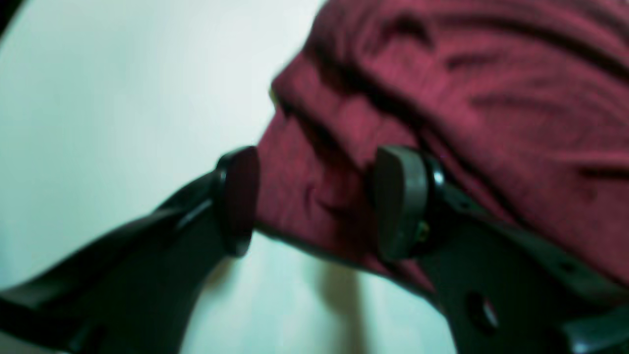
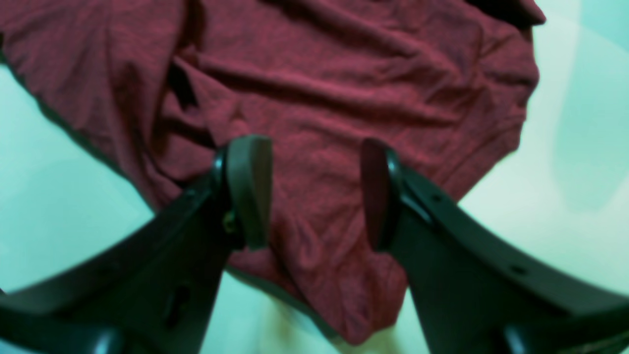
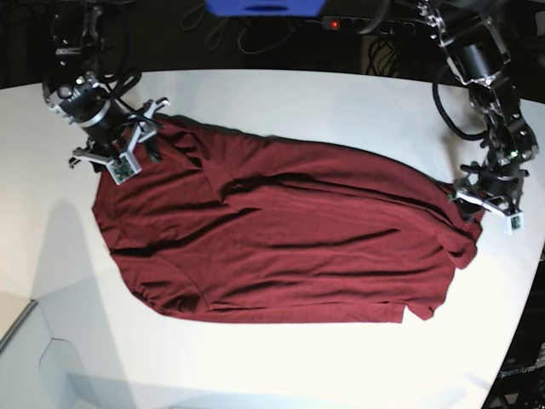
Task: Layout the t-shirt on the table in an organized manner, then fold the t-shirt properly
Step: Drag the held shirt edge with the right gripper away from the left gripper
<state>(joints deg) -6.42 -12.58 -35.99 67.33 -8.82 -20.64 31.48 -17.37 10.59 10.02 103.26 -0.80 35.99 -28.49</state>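
The t-shirt (image 3: 281, 239) lies spread across the middle of the table (image 3: 281, 94), wide and mostly flat, with long creases running along its body and some bunching at both ends. Its near edge looks fairly straight, while the end toward the right gripper is rumpled and the end toward the left gripper has a small drooping fold. That reads as the layout stage nearly done, the cloth drawn out between the two arms to flatten it.

The right gripper (image 2: 314, 191) sits over one corner of the shirt, jaws standing apart with fabric lying slack below and between them; nothing is pinched. The left gripper (image 1: 314, 196) is at the opposite end of the shirt, jaws likewise wide apart, a bunched edge of cloth between the pads but not squeezed by them; one pad appears just beside or touching the fabric. Both arms stand at the far corners of the shirt, likely because stretching from opposite ends pulls wrinkles out
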